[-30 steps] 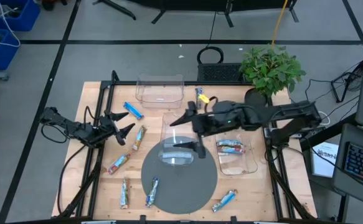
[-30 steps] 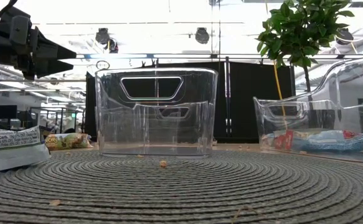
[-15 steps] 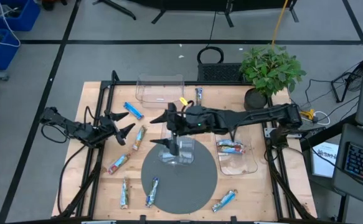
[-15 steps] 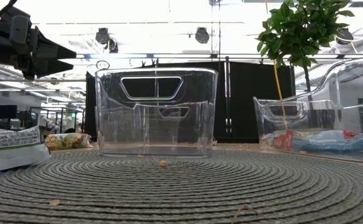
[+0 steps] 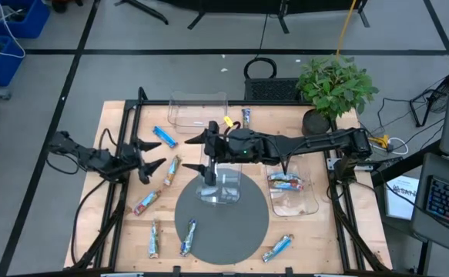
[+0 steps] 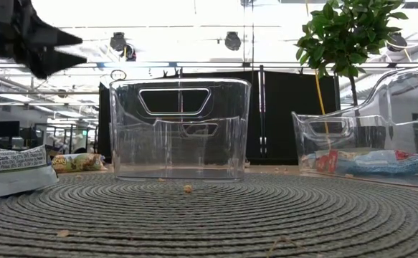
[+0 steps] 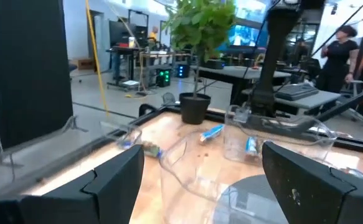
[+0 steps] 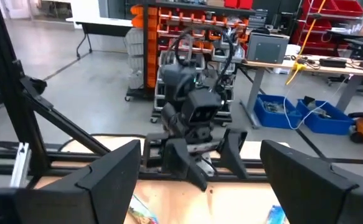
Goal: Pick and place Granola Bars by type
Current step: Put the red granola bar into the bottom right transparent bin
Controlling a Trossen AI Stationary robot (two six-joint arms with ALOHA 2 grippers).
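On mat — wrapper [image 6: 11, 168] print unreadable.

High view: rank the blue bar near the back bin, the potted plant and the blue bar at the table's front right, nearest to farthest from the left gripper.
From the left gripper:
1. Blue bar, just behind it, on the left side.
2. Front-right blue bar, across the round mat.
3. Potted plant, back right corner.

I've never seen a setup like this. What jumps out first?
The right arm's open gripper stretched across the table, above the clear bin on the round grey mat. Wrapped snack bars lie scattered on the wooden table, and a leafy potted plant stands at the far right corner.
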